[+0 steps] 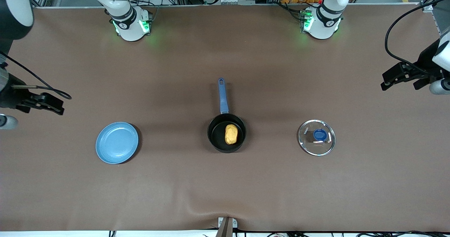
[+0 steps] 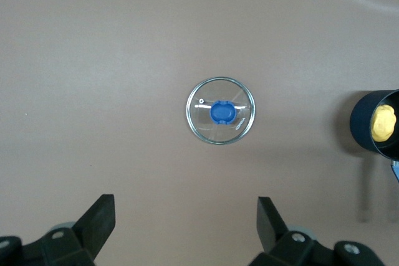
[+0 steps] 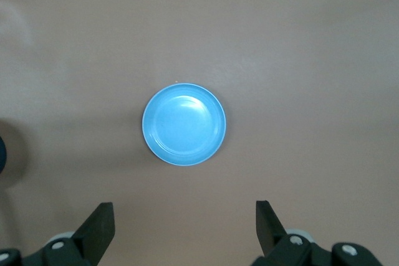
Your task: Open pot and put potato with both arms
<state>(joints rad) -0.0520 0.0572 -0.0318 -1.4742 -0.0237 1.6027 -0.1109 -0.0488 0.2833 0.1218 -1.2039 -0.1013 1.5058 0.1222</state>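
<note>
Left gripper (image 1: 399,78): I see it raised at the left arm's end of the tabletop, well apart from the pot; its fingers (image 2: 100,219) are spread wide with nothing between them.
Right gripper (image 1: 45,103): I see it raised at the right arm's end of the tabletop, also well apart from the pot; its fingers (image 3: 98,228) are spread wide and hold nothing.
Pot (image 1: 226,132): it sits uncovered on the tabletop (image 1: 225,180) about midway between the two arms' ends, and its blue handle (image 1: 222,96) points away from the front camera toward the bases.
Potato (image 1: 231,134): I see it lying inside the pot, on the black bottom.
Lid (image 1: 316,137): glass with a blue knob, flat on the tabletop beside the pot toward the left arm's end, apart from it.
Plate (image 1: 117,142): light blue, bare, beside the pot toward the right arm's end, apart from it.
</note>
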